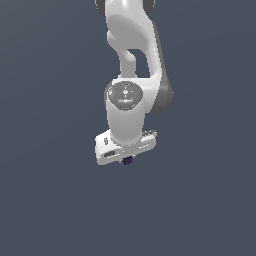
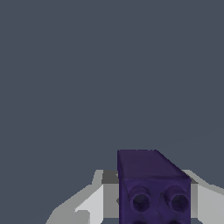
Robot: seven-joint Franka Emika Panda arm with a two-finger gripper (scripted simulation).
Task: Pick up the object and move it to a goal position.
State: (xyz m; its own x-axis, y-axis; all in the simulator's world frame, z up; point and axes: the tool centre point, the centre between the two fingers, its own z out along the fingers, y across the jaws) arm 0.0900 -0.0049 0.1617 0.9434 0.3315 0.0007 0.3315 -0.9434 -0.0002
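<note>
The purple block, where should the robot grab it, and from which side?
Probably on its two flat side walls, coming straight over it so one finger goes on each side. The purple block is tiny and boxy, with round holes on one face, so smooth opposite sides suit pinching. The end effector already sits around it that way.

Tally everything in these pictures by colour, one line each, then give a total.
Dark purple: 1, the block between the fingers of the gripper.
White: 1, the robot arm with that gripper.
Total: 2.
</note>
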